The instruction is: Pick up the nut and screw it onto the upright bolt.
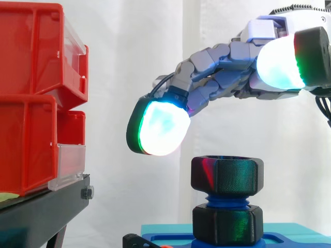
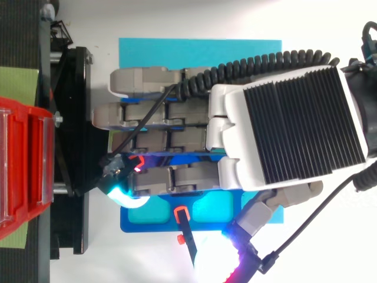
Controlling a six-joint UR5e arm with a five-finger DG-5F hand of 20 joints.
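From where I stand, the robot's hand [image 1: 227, 77] reaches in over the work with its fingers stretched out and only gently bowed. It is open and holds nothing. One glowing fingertip pad [image 1: 160, 126] hangs just above and to one side of the upper black hexagonal plastic nut [image 1: 227, 173], clear of it.

That nut sits at the top of the blue threaded plastic bolt [image 1: 226, 199], which stands upright. I judge the nut is already engaged on the thread, because it lies level and square to the shaft. A second black hexagonal nut [image 1: 227, 223] is seated at the bolt's foot, against the blue moulded base tray [image 2: 141, 221]. It looks to be there to lock the bolt upright so that it cannot turn with the work.

The tray lies on a teal sheet [image 2: 200, 50] on the white bench [image 2: 177, 17], probably to mark the working spot.

By my count there are two nuts, one bolt and one tray. Two tiers of red plastic bins [image 1: 31, 51] are stacked on a black stand [image 1: 41, 212] well off to the side, apart from the hand.
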